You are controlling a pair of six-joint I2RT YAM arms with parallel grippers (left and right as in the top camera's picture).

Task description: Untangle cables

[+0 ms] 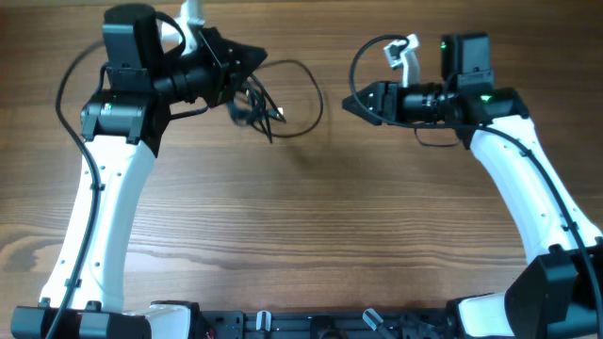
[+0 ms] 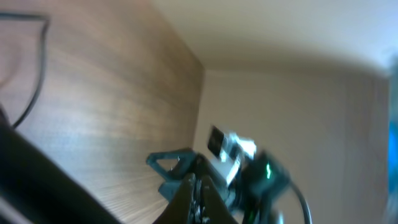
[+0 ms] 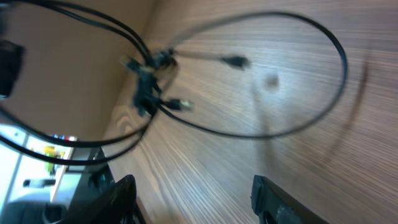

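While left end effector clamps cables aloft, right end effector, partly open and empty, should close on knot ahead, then draw loop away slowly.

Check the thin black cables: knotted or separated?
Knotted. The thin black cables bunch into one tangle, with a wide loop and plug ends sticking out.

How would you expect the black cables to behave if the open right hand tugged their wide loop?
Probably floppy: the cables curve in a wide slack loop from the knot. Likely light, as the strands are thin with small plugs. A tug from the right hand might shift the whole bundle or tighten the knot rather than open it.
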